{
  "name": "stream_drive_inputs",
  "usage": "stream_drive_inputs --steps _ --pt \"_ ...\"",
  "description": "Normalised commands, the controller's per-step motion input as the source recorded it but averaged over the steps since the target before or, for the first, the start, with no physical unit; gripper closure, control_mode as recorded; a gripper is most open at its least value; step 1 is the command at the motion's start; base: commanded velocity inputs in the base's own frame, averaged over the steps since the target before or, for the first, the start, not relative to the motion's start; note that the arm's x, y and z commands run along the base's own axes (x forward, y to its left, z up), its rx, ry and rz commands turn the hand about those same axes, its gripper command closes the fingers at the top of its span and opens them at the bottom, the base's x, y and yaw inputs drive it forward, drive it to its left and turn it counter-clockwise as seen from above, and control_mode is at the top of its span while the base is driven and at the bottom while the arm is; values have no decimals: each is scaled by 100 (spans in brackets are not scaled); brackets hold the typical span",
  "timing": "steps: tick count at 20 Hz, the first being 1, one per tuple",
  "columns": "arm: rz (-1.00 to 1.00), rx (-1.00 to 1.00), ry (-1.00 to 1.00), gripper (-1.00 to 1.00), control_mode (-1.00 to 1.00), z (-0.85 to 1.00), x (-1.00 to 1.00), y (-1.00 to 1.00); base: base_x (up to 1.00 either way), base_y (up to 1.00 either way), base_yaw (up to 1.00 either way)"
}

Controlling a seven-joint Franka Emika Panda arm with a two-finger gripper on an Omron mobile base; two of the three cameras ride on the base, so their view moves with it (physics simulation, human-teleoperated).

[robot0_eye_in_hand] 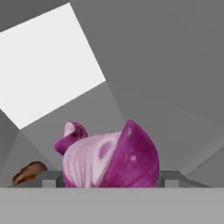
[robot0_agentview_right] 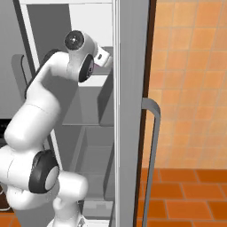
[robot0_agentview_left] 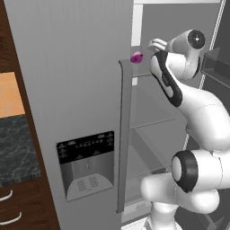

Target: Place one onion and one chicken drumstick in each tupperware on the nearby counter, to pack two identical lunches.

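Onion (robot0_eye_in_hand: 109, 157): magenta-purple bulb, sitting directly between the two dark fingers (robot0_eye_in_hand: 168, 178), which stand wide on either side and close against its flanks; whether it is lifted off the shelf cannot be told. Location: upper shelf inside the open grey fridge (robot0_agentview_left: 72, 90), hidden in the left base view by the arm.
Chicken drumstick (robot0_eye_in_hand: 29, 172): orange-brown, lying on the same shelf to the onion's left, apart.
Tabletop (robot0_agentview_left: 15, 148): black marbled, far left.
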Motion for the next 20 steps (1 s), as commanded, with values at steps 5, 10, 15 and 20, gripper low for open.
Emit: stream_drive_inputs --steps 5,10,15,20 --pt "13 1 7 100 -100 31 -100 20 0 0 0" --pt "3 2 42 100 -100 -22 -100 24 0 0 0" --pt "5 -7 68 100 -100 -100 -87 28 0 0 0" --pt "1 -3 43 100 100 -80 -31 9 -20 1 2"
